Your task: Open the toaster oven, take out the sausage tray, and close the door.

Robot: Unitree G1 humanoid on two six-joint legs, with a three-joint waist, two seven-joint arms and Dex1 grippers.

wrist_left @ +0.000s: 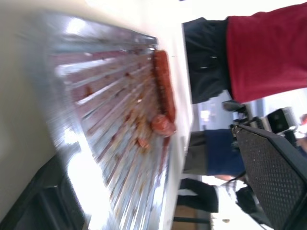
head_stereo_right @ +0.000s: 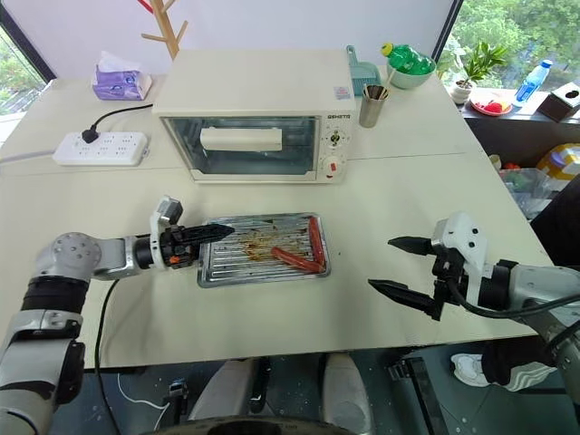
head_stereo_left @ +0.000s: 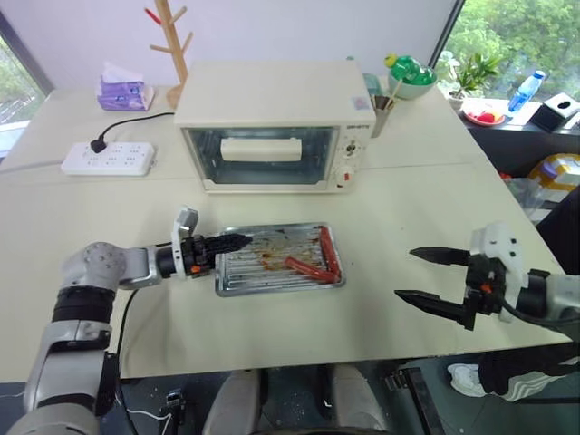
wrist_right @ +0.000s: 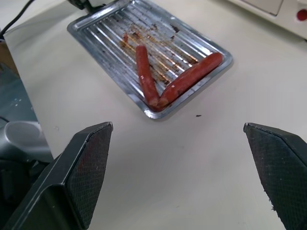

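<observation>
Your left gripper (head_stereo_left: pixel 237 242), jaws apparently parted, reaches over the sausage tray's (head_stereo_left: pixel 240 282) left rim. The tray lies on the table before the closed toaster oven (head_stereo_left: pixel 272 122), holding two sausages (head_stereo_left: pixel 317 260) in greasy ridges: expect light, stiff, slippery metal; grip a rim. Right gripper (head_stereo_left: pixel 420 275), jaws spread, hovers right of the tray.

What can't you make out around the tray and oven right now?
- Head views: whether the left gripper touches the sausage tray; its fingertips overlap the tray's left rim.
- Head views: the knob markings on the toaster oven are too small to read.
- Head views: the oven's inside is partly hidden by the handle on the door.
- Right wrist view: the oven is cut off by the picture's edge.
</observation>
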